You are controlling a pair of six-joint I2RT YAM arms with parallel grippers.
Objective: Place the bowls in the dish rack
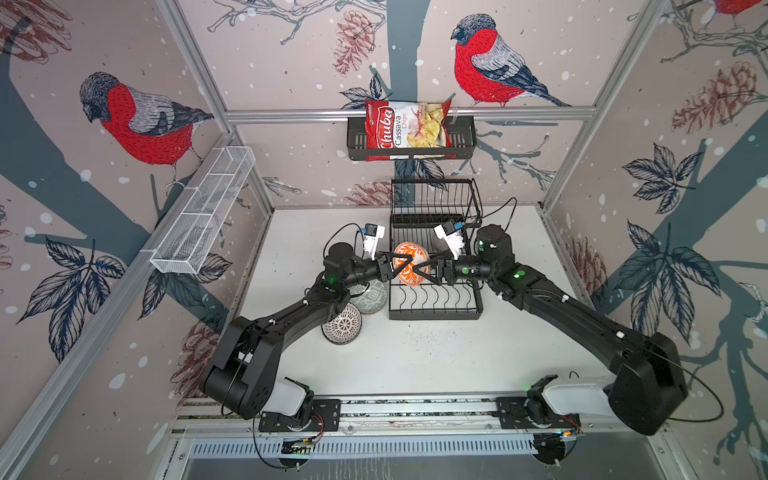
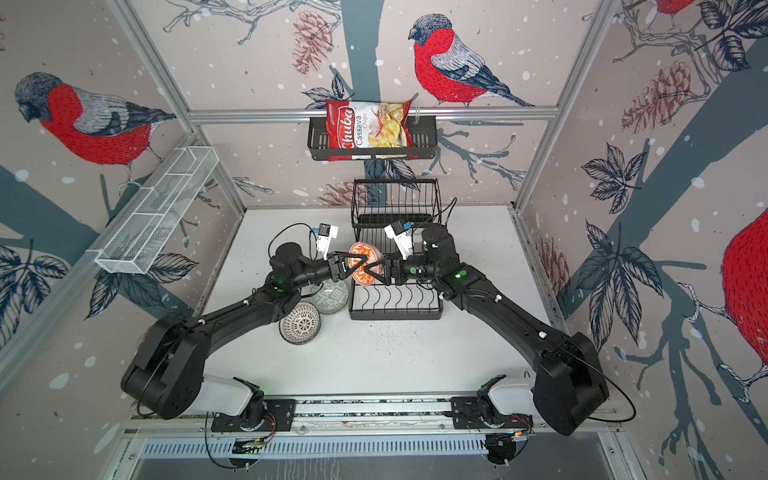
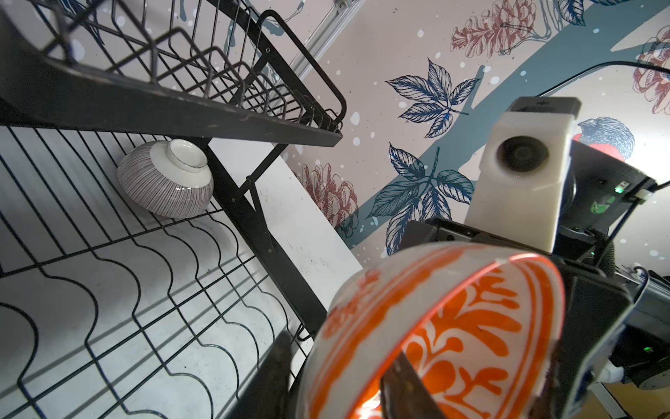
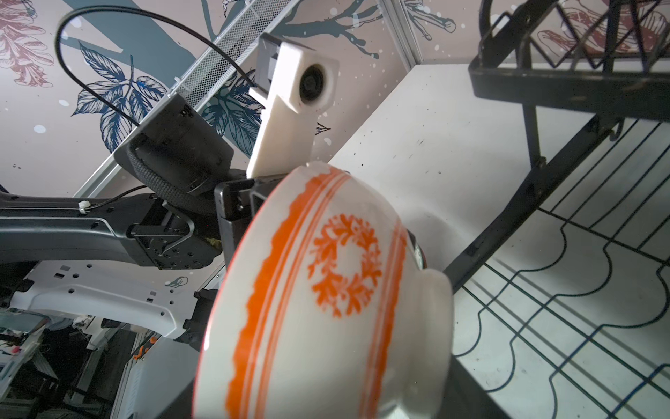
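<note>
- Bullfinch wallpaper rings the white table (image 1: 415, 365), where two black arms meet over the left edge of the dish rack (image 1: 436, 316).
- Between them hangs the orange floral bowl (image 1: 409, 252), clear of the wires and tipped on its side, with its mouth facing the left arm and its foot facing the right.
- The right gripper (image 1: 424, 268) appears clamped across the bowl. The left gripper (image 1: 404, 266) has one finger (image 3: 398, 384) inside the rim, but whether it is pinching or has let go cannot be told.
- The handover itself is probably the main risk. If one side loosens before the other is secure, the glazed bowl could slide out and strike the rack's frame or the table.
- Any opposing pull between the arms may twist the bowl in a grip on a smooth, curved wall.
- On the way down, the foot could catch a wavy divider wire, leaving the bowl leaning rather than seated.
- The upper basket tier (image 1: 434, 199) overhangs the back of the rack, so a high approach risks a knock there.
- A striped bowl (image 3: 166, 181) already lies on the lower tier beneath that basket. A push too far back may jar it.
- The grey-green bowl (image 1: 374, 298) and the dotted bowl (image 1: 343, 325) sit on the table under the left forearm, where a low swing could clip them.
</note>
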